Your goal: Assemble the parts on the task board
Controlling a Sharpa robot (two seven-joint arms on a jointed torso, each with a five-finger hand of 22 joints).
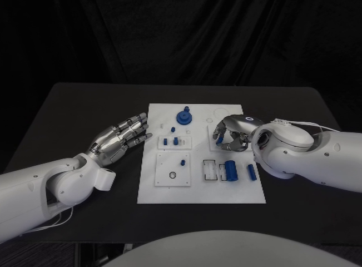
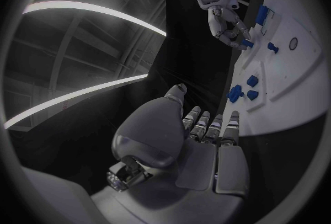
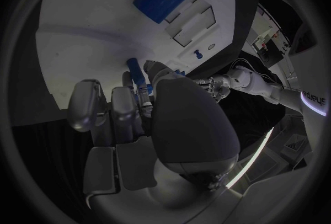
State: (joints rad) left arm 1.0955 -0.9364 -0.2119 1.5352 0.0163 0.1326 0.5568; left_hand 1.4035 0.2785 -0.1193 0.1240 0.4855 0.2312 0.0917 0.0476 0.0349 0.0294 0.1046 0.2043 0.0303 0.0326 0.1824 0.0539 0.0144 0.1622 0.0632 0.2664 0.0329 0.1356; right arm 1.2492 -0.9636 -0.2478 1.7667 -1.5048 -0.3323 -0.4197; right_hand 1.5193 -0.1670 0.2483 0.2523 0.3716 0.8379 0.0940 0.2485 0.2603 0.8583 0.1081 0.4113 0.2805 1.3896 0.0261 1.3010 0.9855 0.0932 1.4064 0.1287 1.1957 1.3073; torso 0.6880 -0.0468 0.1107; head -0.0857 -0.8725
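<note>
- Task board (image 1: 229, 192): white plate lay mid-table on black table (image 1: 60, 111), long side running away from robot
- Left hand (image 1: 120, 138): rested just beside board's left edge, fingers stretched out and slightly apart, tips near the edge; held nothing. Left wrist view showed same hand (image 2: 207, 130) w/ fingertips close to board rim, not clearly touching
- Right hand (image 1: 231, 133): sat over board's right-centre area, fingers curled down above the plate. Right wrist view showed fingers (image 3: 127, 105) bunched round a small blue peg (image 3: 134, 69); cannot tell if peg was truly pinched or only touched
- Blue gear-like part (image 1: 184, 117): stood near board's far edge, centre
- Small blue pieces (image 1: 174, 141): clustered on left-centre of board, between the two hands
- Blue cylinder (image 1: 231, 170): lay in a recess near board's near-right part; a slimmer blue pin (image 1: 251, 171) lay just beside it, toward right edge
- Small blue peg nr front-left square plate (image 1: 183, 162): stood apart from others
</note>
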